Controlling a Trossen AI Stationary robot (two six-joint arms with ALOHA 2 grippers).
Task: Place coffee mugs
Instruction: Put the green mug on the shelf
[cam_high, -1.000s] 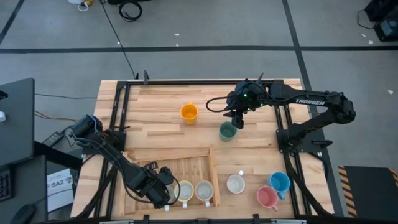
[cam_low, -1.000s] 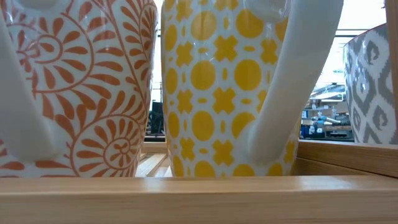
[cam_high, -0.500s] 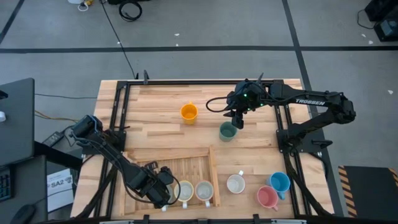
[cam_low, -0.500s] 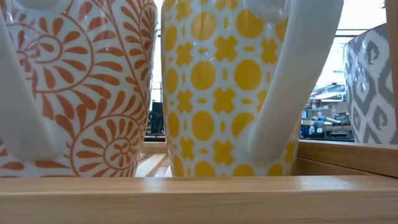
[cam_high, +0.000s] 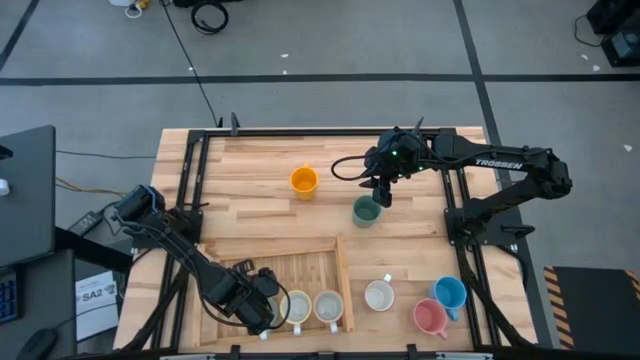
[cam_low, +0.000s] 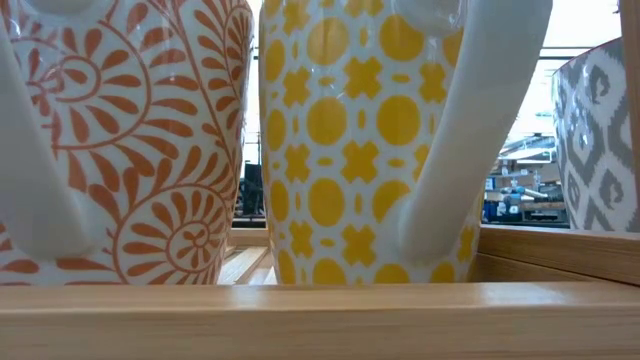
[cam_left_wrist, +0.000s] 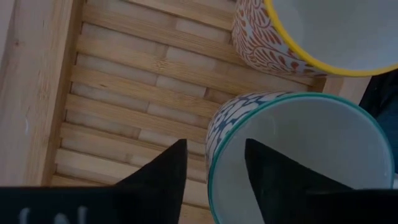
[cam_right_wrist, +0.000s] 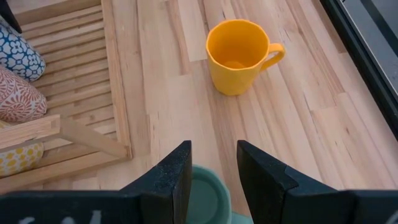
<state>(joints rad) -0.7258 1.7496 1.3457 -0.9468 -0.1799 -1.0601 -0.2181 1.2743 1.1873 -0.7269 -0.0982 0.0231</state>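
1. Moved since earlier frame: left gripper opened; both arms otherwise unchanged.
2. Left gripper (cam_left_wrist: 214, 171): parted, straddling rim of blue-patterned mug (cam_left_wrist: 298, 155) inside wooden tray (cam_high: 300, 265).
3. Right gripper (cam_right_wrist: 213, 168): parted above dark green mug (cam_high: 366, 211).
4. Orange mug (cam_high: 304, 181): on table, beyond tray.

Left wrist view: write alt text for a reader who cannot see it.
The left gripper straddles the rim of a blue-patterned, teal-rimmed mug, one dark finger inside and one outside, over a slatted wooden tray. Beside it stands an orange-patterned, yellow-rimmed mug.
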